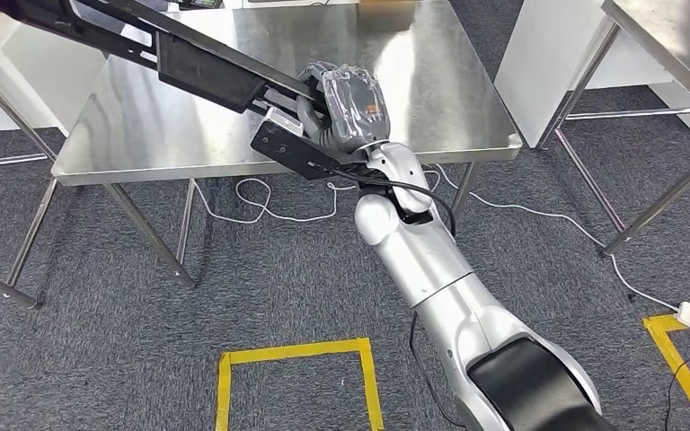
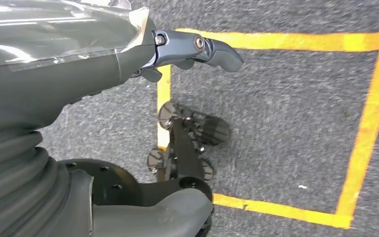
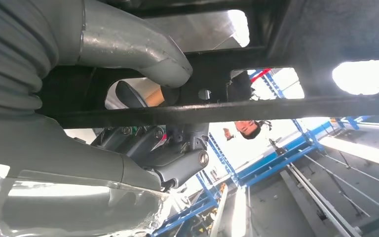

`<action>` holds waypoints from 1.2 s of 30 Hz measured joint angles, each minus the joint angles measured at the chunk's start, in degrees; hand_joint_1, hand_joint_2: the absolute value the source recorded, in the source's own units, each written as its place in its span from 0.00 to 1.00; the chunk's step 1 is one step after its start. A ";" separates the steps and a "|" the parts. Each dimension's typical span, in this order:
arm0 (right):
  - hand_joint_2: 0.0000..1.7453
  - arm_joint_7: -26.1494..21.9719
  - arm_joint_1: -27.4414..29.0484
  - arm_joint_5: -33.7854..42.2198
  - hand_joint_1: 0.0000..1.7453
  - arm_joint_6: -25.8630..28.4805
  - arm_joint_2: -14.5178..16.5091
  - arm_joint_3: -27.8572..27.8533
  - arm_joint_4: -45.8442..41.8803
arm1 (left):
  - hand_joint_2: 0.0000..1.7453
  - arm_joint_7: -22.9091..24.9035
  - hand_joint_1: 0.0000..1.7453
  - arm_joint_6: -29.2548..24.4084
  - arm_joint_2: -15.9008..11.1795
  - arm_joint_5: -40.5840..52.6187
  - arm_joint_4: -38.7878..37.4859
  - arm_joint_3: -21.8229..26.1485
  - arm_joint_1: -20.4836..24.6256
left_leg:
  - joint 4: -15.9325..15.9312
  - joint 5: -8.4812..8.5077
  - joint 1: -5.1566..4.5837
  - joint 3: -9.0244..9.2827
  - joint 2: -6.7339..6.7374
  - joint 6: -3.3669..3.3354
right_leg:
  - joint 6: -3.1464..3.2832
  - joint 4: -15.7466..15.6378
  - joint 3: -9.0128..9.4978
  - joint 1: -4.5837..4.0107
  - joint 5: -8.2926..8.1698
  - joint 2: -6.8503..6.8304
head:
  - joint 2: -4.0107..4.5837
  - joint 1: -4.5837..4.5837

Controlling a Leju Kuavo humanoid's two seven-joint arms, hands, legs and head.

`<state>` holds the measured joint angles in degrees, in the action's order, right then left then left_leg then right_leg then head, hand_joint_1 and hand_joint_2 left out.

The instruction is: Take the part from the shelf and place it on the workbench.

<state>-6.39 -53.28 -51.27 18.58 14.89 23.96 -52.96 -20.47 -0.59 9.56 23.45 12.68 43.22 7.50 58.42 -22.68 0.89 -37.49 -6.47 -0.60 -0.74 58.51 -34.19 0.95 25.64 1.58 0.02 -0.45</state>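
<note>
We are holding the part (image 1: 207, 67), a long black metal bracket, in our right hand (image 1: 346, 108), whose fingers are wrapped around it near its right end, above the near right portion of the workbench (image 1: 126, 135). The part runs far out to the left and away from the grip, so we judge the main risk to be its free length levering in our fingers and twisting or slipping as we lower it; the far end could also strike the steel top first and skid. Our left hand (image 2: 197, 49) hangs over the carpet with fingers loosely apart, holding nothing. The workbench is bright, reflective stainless steel, likely slippery. Grey carpet (image 1: 278, 287) lies below, with yellow floor tape (image 1: 292, 352) nearby, a white cable (image 1: 260, 211) trailing under the bench, and a second steel table (image 1: 674, 36) at the far right.
</note>
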 joint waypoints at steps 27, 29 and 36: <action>1.00 -2.81 -1.71 0.19 1.00 2.31 -0.68 0.46 2.98 | 1.00 -0.08 0.00 -0.38 -0.07 -1.06 0.00 0.27 0.55 | 0.08 -0.48 -0.07 0.62 3.06 -0.95 | -1.78 0.82 -0.90 0.13 0.27 -1.46 | 0.01 0.02; 1.00 -2.69 -1.77 0.17 1.00 2.29 -1.44 0.43 3.01 | 1.00 -0.09 0.00 -0.89 -0.09 -1.05 0.00 0.34 0.40 | 0.21 -0.58 -0.13 0.50 2.97 -0.95 | -1.24 0.00 -0.44 0.01 -0.10 -1.37 | 0.00 -0.09; 1.00 -1.54 0.81 0.58 1.00 2.30 -5.77 -1.96 1.15 | 1.00 -1.14 0.00 -1.64 -0.29 -0.19 0.00 0.42 0.19 | -0.29 -0.42 0.09 0.82 3.30 -0.94 | -0.68 0.02 -0.47 -0.36 -0.23 -1.06 | 0.01 -0.09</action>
<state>-7.93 -52.47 -50.69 20.88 9.12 22.00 -51.81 -21.61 -2.23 9.27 23.26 12.68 43.64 7.69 58.13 -23.10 0.98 -36.67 -3.18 -1.54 -1.42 58.53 -34.66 0.60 25.40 0.52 0.02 -0.55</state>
